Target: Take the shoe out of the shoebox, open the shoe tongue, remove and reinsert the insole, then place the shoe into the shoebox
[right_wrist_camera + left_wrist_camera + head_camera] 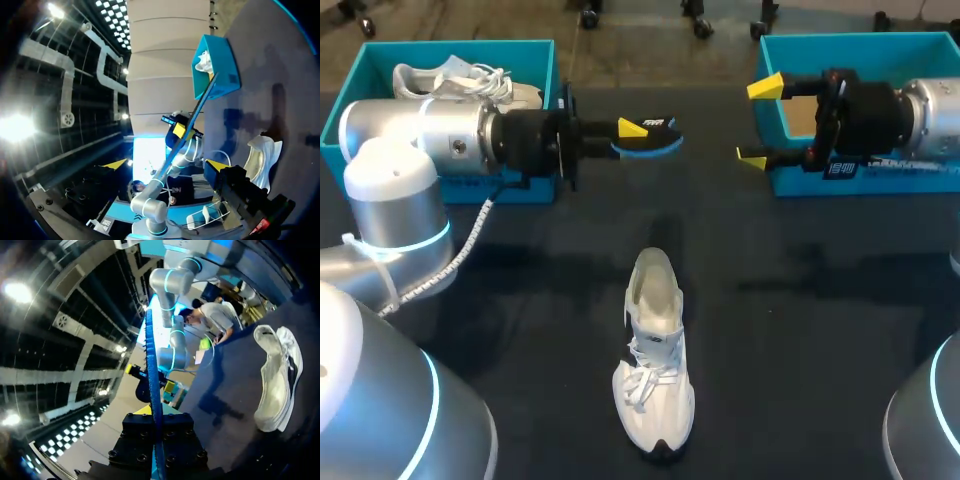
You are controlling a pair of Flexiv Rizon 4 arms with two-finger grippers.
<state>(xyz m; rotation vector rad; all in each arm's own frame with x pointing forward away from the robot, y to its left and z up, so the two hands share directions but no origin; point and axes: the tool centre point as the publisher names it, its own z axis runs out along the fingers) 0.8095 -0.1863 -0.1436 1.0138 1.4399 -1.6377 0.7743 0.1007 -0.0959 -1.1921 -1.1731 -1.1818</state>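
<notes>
A dark table (800, 330) is shown, with a white shoe (655, 370) laid on it near the front middle, toe pointed to the near edge. Two teal shoeboxes are set along its far edge, well apart: the left shoebox (535, 52) and the right shoebox (860, 42).

industrial robot lab, exposed ceiling ducts (64, 85)

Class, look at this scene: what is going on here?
The left gripper holds the insole in the air, just beside the left shoebox. The white shoe lies in the middle of the table, outside both boxes. The right gripper hangs open and empty by the right shoebox.
</notes>
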